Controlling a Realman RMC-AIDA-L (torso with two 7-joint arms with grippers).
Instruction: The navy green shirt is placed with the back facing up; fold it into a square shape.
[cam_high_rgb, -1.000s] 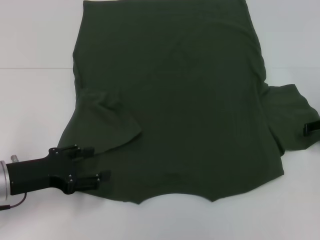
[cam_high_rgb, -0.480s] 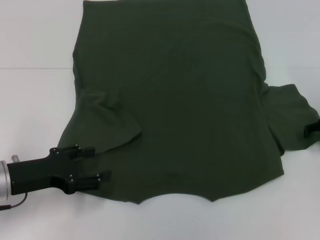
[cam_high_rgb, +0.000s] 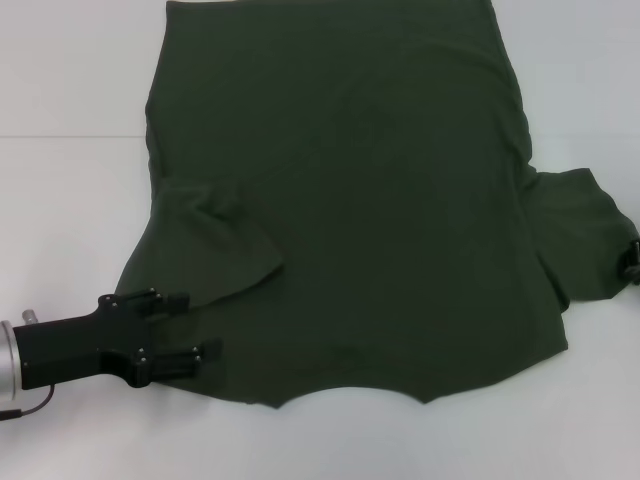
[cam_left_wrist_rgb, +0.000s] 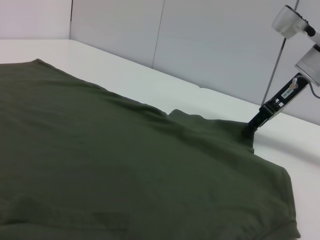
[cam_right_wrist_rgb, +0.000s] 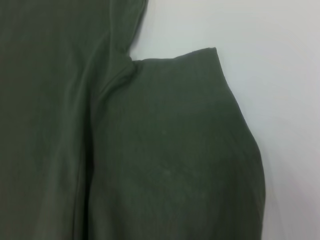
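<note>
Olive-green, soft matte cloth fills most of the white surface (cam_high_rgb: 70, 90): the navy green shirt (cam_high_rgb: 350, 190) lies spread flat, collar edge nearest the robot, hem farthest.

Nearest, at the shirt's near-left corner, the left tool (cam_high_rgb: 192, 327) is held raised, its two black fingers parted over the shoulder edge where the left sleeve (cam_high_rgb: 215, 250) is already flapped inward over the body. The fingers are open, with cloth beneath them but not pinched. To do this step well, I judge it should close on the doubled edge just beside that flap, catching both layers, so the fold line runs straight from the collar toward the hem.

Farther along, at the shirt's right side, the right sleeve (cam_high_rgb: 575, 235) is spread outward on the surface. The right tool (cam_high_rgb: 632, 262) shows only as a black tip at the sleeve's outer edge. In the left wrist view it (cam_left_wrist_rgb: 250, 131) appears to press down onto the cloth there, but I cannot tell whether it is open or gripping. The sleeve wants bringing inward to match the left, lifted low and laid without dragging the body.

Beyond, the hem reaches past the frame's far edge.

No brand, label or print can be read on the shirt; a small tag on the right arm is too small to read.
</note>
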